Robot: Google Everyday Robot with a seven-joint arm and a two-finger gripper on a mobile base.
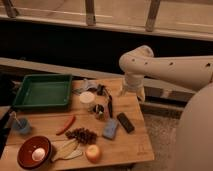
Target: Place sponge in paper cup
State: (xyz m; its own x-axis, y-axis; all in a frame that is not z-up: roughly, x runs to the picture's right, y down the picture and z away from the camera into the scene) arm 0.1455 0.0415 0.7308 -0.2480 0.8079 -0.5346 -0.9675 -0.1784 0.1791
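Note:
The light blue-grey sponge lies on the wooden table, right of centre, beside a black bar. The white paper cup stands upright behind it, near the middle of the table. My white arm reaches in from the right and bends down at the table's far right edge. Its white gripper hangs just right of the paper cup and behind the sponge, touching neither that I can see.
A green tray sits at the back left. A small blue cup with a stick stands at the left edge. A red chili, dark grapes, an apple, a banana and a red bowl holding an egg fill the front.

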